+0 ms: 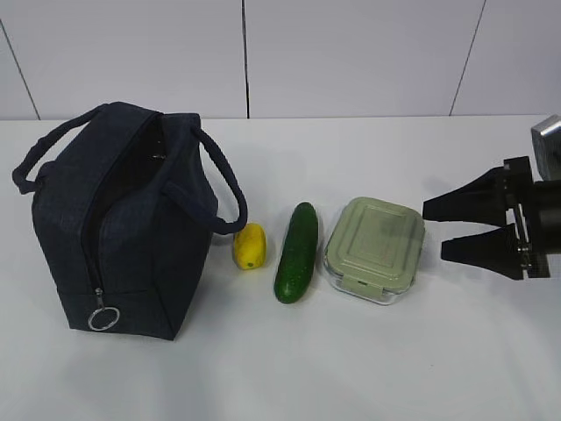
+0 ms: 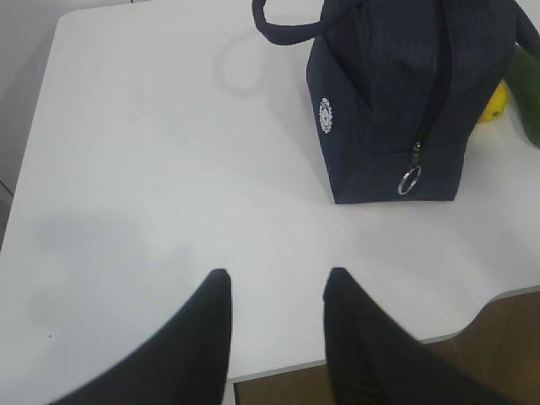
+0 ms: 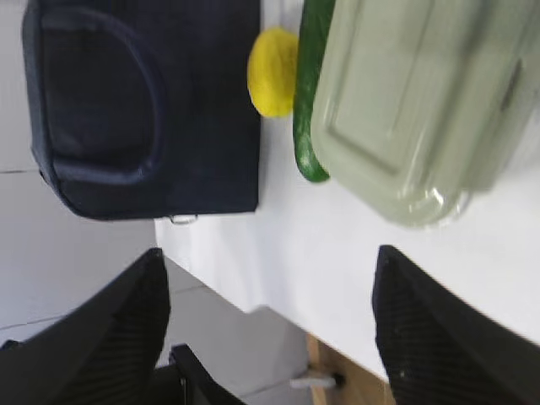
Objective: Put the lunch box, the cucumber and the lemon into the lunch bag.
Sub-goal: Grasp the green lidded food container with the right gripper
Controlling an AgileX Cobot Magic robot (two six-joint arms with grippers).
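The lunch box [image 1: 375, 248], the cucumber [image 1: 296, 253] and the lemon [image 1: 249, 246] are laid in a row on the worktop [image 1: 263, 368], beside the unzipped lunch bag [image 1: 123, 219]. The right gripper [image 1: 463, 230] is spread wide and empty near the lunch box; the left gripper [image 2: 277, 291] is partly spread, holding nothing. If the smooth lid is gripped off centre, the box may slip, and the soft bag mouth may be closed by it.

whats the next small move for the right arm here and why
Probably ease the right gripper forward toward the lunch box and line up for a grasp. Its jaws stand open and empty just to the box's right, the box is the nearest item, and the lunch bag is already unzipped at the top. The cucumber and lemon lie beyond it.
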